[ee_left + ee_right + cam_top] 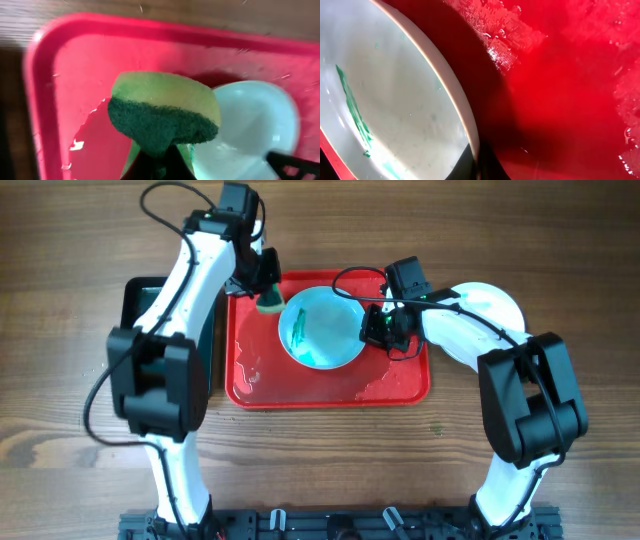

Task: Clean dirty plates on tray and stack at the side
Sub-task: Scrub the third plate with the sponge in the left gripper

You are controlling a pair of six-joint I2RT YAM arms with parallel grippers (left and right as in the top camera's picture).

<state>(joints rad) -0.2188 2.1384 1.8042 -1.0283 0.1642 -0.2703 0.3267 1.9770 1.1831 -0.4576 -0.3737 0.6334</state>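
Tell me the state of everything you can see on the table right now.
smeared plate: dirty with teal streaks, rim pinched by right gripper.
second plate: on table right of tray, partly under the arm.
red tray: wet, holding one plate.
sponge: clamped in left gripper, by the plate's rim.

Green-smeared pale-cyan plate (pixel 322 330) sits on red tray (pixel 300 387).

The tray (pixel 400 385) is glossy red, mottled with pale wet patches. The plate (pixel 325 330) is pale cyan, streaked with a teal-green smear (pixel 352 107). The sponge (pixel 270 302) is yellow-green with a dark green scouring face. The table (pixel 60 240) is brown wood grain. The smaller tray (pixel 140 295) is dark green-black. The second plate (pixel 495 298) is plain white.
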